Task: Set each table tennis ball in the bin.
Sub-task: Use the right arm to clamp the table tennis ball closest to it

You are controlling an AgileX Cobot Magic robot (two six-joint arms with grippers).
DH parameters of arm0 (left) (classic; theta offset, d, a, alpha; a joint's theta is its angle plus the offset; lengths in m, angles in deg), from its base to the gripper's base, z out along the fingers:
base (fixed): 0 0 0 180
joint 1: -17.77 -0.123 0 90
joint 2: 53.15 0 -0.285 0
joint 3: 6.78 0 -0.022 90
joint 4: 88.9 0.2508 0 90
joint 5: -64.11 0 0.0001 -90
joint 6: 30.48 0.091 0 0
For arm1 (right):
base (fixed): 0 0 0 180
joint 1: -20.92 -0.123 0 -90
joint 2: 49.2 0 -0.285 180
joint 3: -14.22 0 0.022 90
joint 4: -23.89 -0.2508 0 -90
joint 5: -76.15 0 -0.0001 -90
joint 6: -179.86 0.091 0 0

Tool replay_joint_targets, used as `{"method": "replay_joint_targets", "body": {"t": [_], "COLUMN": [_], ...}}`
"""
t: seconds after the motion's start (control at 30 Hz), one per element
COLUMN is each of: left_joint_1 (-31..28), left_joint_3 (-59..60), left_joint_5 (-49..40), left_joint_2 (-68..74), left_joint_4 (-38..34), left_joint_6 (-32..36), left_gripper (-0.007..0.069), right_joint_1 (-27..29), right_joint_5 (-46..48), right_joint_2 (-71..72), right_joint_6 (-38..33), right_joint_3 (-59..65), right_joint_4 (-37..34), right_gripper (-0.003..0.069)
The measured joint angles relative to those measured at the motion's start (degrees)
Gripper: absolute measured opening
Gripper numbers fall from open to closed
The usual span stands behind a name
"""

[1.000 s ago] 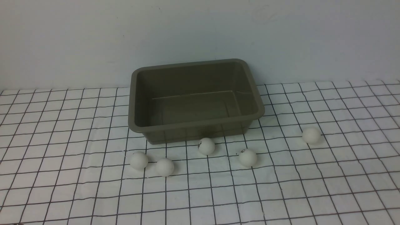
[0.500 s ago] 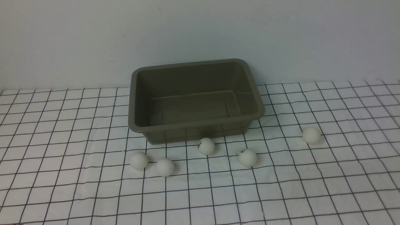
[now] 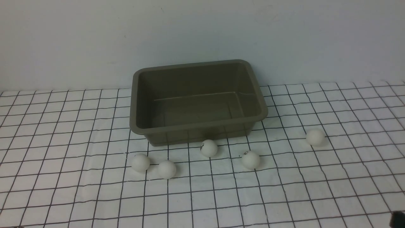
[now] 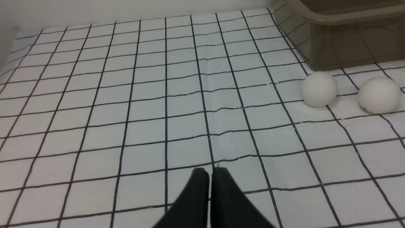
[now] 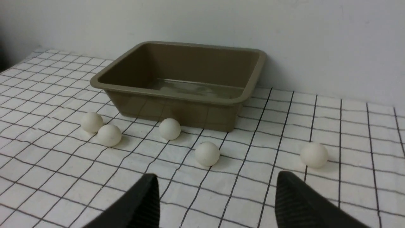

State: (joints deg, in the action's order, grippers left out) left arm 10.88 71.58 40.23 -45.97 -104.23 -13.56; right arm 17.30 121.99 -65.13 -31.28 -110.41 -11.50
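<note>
The olive-grey bin [image 3: 196, 127] stands empty at the back middle of the checked cloth. Several white table tennis balls lie in front of it: two at the left [image 3: 140, 162] [image 3: 166, 169], two in the middle [image 3: 208, 148] [image 3: 251, 159], one apart at the right [image 3: 315, 137]. My right gripper [image 5: 216, 177] is open and empty, high over the cloth, short of the nearest middle ball [image 5: 207, 153] and the right ball [image 5: 314, 155]. My left gripper [image 4: 209, 172] is shut and empty, left of the two left balls [image 4: 319, 88] [image 4: 379, 95].
A plain wall rises right behind the bin [image 5: 177, 93]. The black-lined white cloth [image 3: 63, 142] covers the whole table. A dark part of my right arm [image 3: 398, 218] shows at the front right corner of the front view.
A dark part of my right arm has come into the front view's bottom right corner. The balls and the bin have not moved.
</note>
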Motion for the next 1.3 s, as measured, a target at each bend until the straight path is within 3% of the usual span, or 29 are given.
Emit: {"method": "replay_joint_targets", "body": {"t": [0.37,0.6,0.77,1.1,1.3], "left_joint_1": [0.0,0.0,0.0,0.0,0.0], "left_joint_3": [0.0,0.0,0.0,0.0,0.0], "left_joint_5": [0.0,0.0,0.0,0.0,0.0], "left_joint_2": [0.0,0.0,0.0,0.0,0.0], "left_joint_4": [0.0,0.0,0.0,0.0,0.0], "left_joint_6": [0.0,0.0,0.0,0.0,0.0], "left_gripper": [-0.0004,-0.0004,-0.0004,-0.0004,-0.0004], "right_joint_1": [0.0,0.0,0.0,-0.1,-2.5], "right_joint_5": [3.0,4.6,4.0,3.9,4.6], "right_joint_2": [-32.4,-54.8,-65.4,-79.7,-83.9], "right_joint_6": [1.3,-4.8,-5.2,13.7,18.7], "right_joint_3": [-20.2,-34.5,-39.1,-45.7,-50.3], "right_joint_4": [-0.4,-0.4,1.1,21.8,28.3], "right_gripper": [0.0459,0.0459,0.0459,0.0416,0.0413]}}
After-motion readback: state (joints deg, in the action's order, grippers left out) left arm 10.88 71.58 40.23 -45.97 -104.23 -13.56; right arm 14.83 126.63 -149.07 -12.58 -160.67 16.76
